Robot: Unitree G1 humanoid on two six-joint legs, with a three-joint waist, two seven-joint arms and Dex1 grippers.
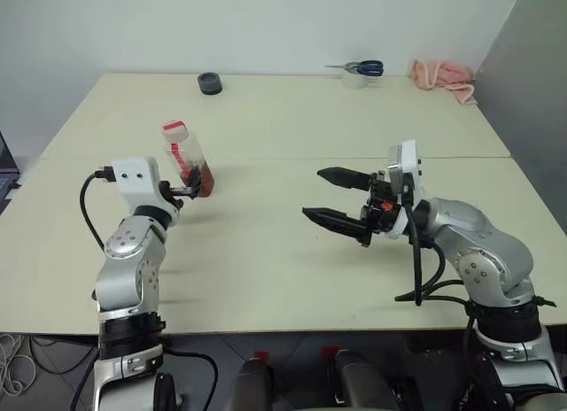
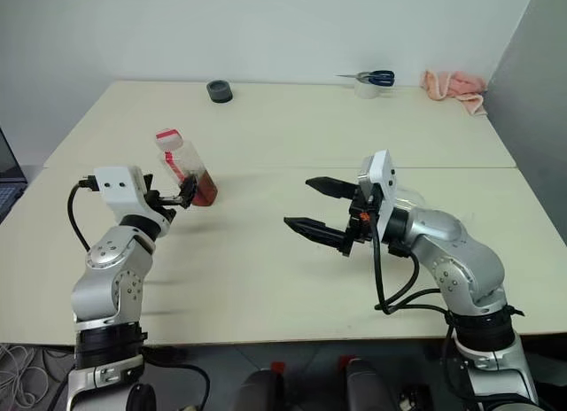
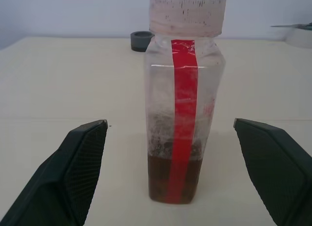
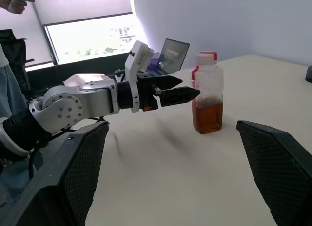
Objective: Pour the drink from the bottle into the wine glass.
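Jaws apart; bottle (image 3: 184, 104) red label strip, text seemingly illegible.

You've got bright, even light; window (image 4: 87, 38) glare w/ blown-out daylight, soft shadows on counter (image 1: 283, 252), near pincer fingers sharp.

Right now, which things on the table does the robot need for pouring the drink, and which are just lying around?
For the job:
- bottle, cap still on
- drink in the bottom of it
- left end effector, open by the bottle
- right end effector, open

Just lying about:
- scissors
- pink cloth
- dark round thing at the far edge
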